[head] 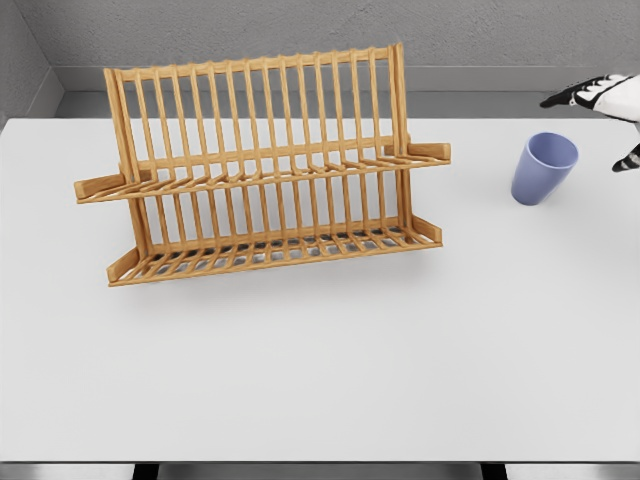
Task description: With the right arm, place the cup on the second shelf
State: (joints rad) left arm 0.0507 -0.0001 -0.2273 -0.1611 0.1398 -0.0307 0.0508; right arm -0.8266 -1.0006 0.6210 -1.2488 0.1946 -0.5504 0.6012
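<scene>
We see the blue cup (pixel 544 168) standing upright on the white table (pixel 320 370), far right, well right of the wooden dish rack (pixel 262 170). Our right hand (pixel 608 110) hovers just beside it, fingers spread wide, holding nothing.

Slatted wooden two-tier dish rack (pixel 262 165) sits on the flat white table (pixel 320 370), left of centre, toward the back half. Small blue-violet plastic cup (pixel 544 168) stands upright on the table well to the rack's right, apart from it. White-and-black right hand (pixel 605 108) at the right edge, just right of the cup and slightly behind it, not touching.
</scene>
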